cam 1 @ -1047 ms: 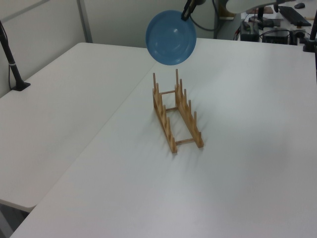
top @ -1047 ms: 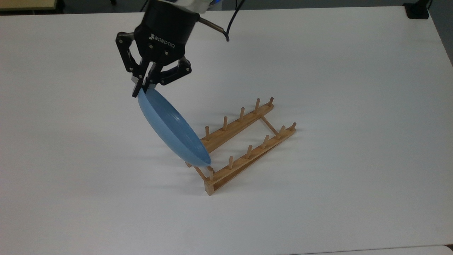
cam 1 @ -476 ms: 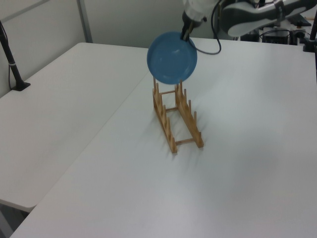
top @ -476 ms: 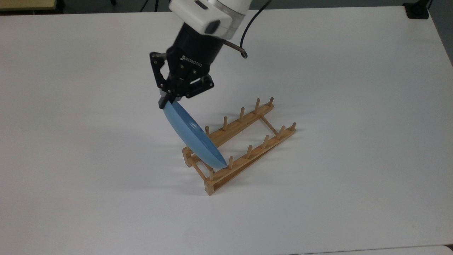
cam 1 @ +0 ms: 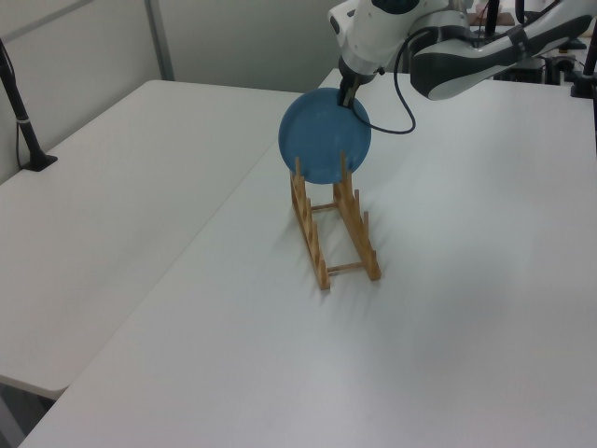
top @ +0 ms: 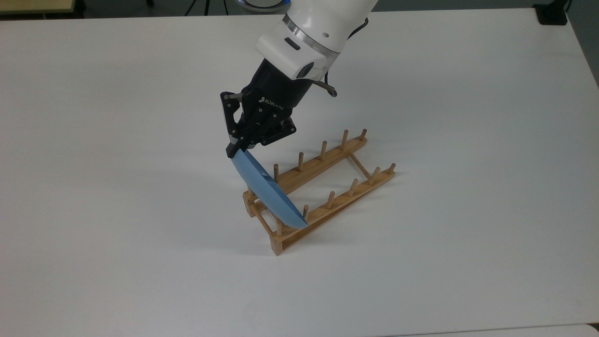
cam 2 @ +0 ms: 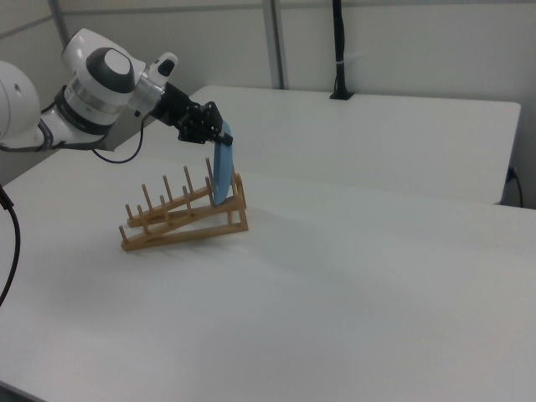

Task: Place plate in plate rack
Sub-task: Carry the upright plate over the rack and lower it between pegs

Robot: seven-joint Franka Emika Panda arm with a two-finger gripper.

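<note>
The light-blue plate (top: 267, 193) (cam 1: 325, 136) (cam 2: 222, 172) stands on edge and leans a little. Its lower rim sits down among the end pegs of the wooden plate rack (top: 337, 206) (cam 1: 366, 248) (cam 2: 180, 227), at the top view's left end of the rack. My black gripper (top: 235, 150) (cam 1: 350, 97) (cam 2: 224, 139) is shut on the plate's upper rim and comes down at a slant from the white arm. The rest of the rack's pegs stand bare.
The rack lies mid-table on the white tabletop (top: 140, 234). A black clamp post (cam 1: 26, 121) stands at the left view's left edge, and another black post (cam 2: 339, 50) rises at the back of the right view. A black base (top: 552, 14) sits at the top view's far right corner.
The gripper has come down and toward the top view's right with the plate, bringing its lower rim from above the rack's end into the pegs. The rack has shifted slightly.
</note>
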